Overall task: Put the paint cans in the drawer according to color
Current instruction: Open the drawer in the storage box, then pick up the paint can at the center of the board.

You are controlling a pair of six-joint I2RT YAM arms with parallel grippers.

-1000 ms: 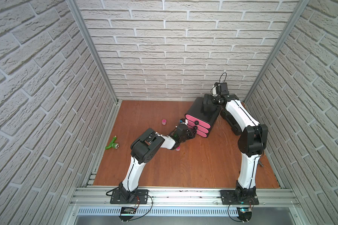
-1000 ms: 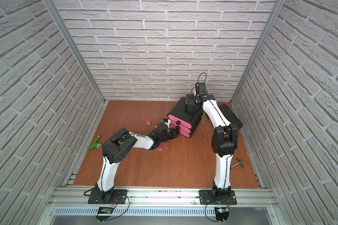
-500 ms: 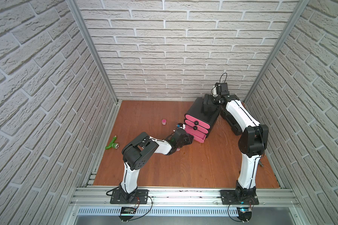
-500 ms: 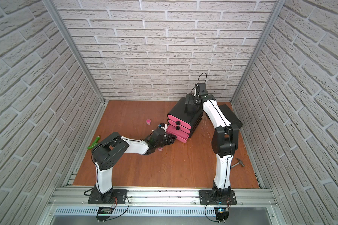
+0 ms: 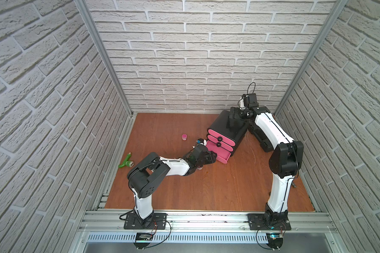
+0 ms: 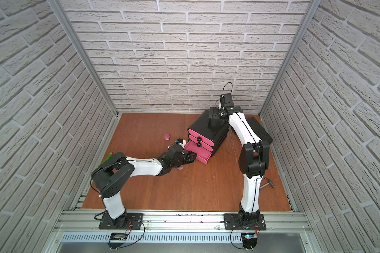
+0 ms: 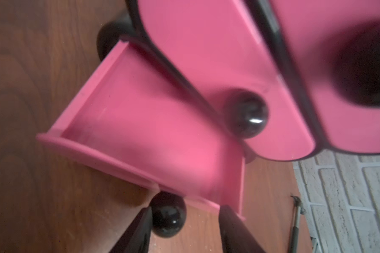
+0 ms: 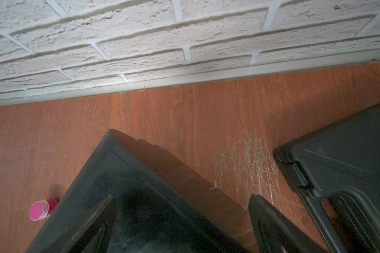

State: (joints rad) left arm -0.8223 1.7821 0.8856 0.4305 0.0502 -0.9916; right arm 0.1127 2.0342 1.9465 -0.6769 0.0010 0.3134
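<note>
**Change noted:** the bottom drawer (image 5: 220, 153) of the drawer cabinet (image 5: 227, 128) now stands drawn out toward 7 o'clock. A second ago it sat flush. The two drawers above it are shut.

**Survey, left to right in a top view:**
- A green tool (image 5: 125, 161) lies at 9 o'clock on the bench (image 5: 206, 192).
- One pink paint can (image 5: 184, 137) stands upright at 9 o'clock of the cabinet, apart from it.
- A second pink can (image 5: 199, 168) shows partly under the left arm (image 5: 173, 168), at 7 o'clock of the open drawer.
- No orange or yellow can is in view.

**Left hand (image 7: 185, 208):** the wrist view shows its fingers (image 7: 138, 230) parted. The knob (image 7: 168, 215) sits between them, against one finger and clear of the other, so the clamp is let go. The drawer's interior is empty.

**Right hand (image 8: 183, 198):** it sits at the cabinet's rear top, 1 o'clock on the bench, spread wide. One finger lies over the top and the other finger (image 8: 272, 221) is off the edge. Nothing is held, and I cannot tell whether it bears down.

**Further right:** a black case (image 5: 260, 138) lies just beside the cabinet at 3 o'clock, and a hammer (image 6: 268, 185) lies at 4 o'clock.

**Finding:** the opening step looks complete and the drawer is ready for the pink cans, both of which are still on the bench. The can under the left arm risks being knocked when that arm withdraws.
</note>
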